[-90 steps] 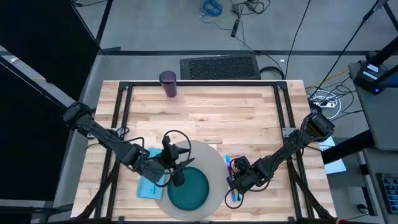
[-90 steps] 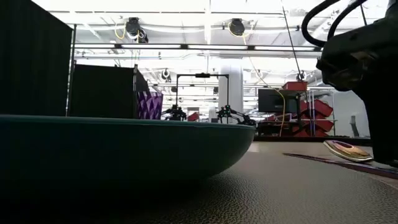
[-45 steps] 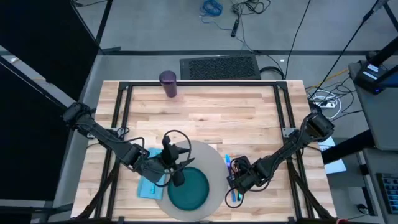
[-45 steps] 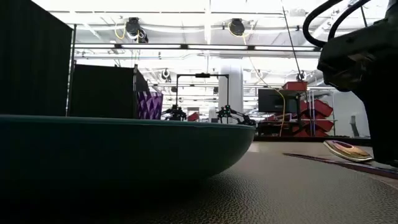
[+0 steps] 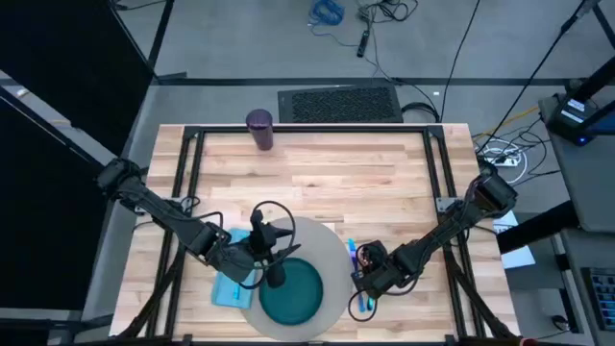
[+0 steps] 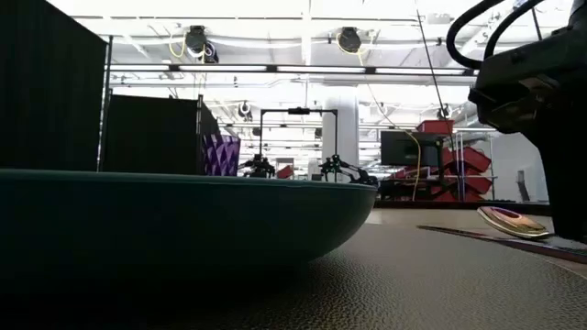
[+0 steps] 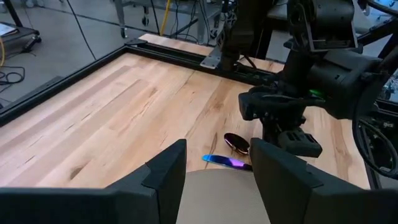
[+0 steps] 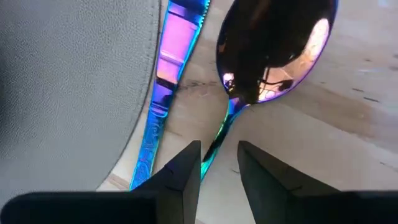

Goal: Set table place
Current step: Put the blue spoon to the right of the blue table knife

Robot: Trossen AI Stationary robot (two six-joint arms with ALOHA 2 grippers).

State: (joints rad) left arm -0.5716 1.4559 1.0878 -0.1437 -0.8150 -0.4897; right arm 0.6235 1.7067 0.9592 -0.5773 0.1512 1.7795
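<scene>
At the near edge of the desk sits the place: a round grey mat with the teal plate on its near half. From the low camera the plate's dark rim fills my left side, with the mat's pebbled surface running off to the right. A light blue napkin lies on the wood just left of the mat, partly under my left arm. Right of the mat, the blue knife lies along the mat's edge, and the spoon lies just beside it on bare wood, bowl shiny, thin handle running back between my right fingers.

My right tool is low over that spoon handle, fingers parted a little on either side of it and not closed on it; from above I see it right beside the mat's right edge. My left tool is over the left part of the mat at the plate's far rim, fingers spread wide with nothing between them, looking across at the right arm.

The purple cup stands well apart, upright at the far edge of the desk, left of centre.
</scene>
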